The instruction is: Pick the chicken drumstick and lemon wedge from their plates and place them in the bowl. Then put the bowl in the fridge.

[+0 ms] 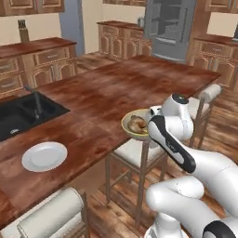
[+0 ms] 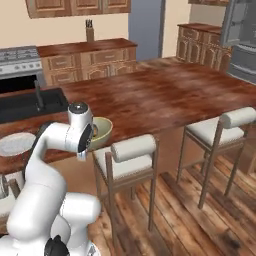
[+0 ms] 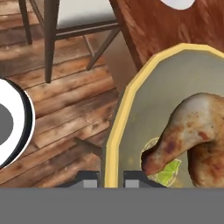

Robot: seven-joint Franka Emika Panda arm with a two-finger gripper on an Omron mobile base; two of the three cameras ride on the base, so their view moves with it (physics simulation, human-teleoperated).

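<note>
Home kitchen, sink (image 1: 25, 114), wood cabinets (image 1: 42, 62), fridge (image 1: 169, 23)

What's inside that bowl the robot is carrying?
In the bowl lies a chicken drumstick, with a lemon wedge poking out beneath its narrow end. The drumstick covers most of the wedge. The gripper clamps the bowl's rim.

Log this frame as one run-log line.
phase: carry bowl | gripper: shut on bowl rim | bowl contents: chicken drumstick, lemon wedge | fridge: far

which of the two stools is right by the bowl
The cushioned stool nearer the arm; the bowl hangs just beside its backrest, while the other stool stands further along the counter.
</note>
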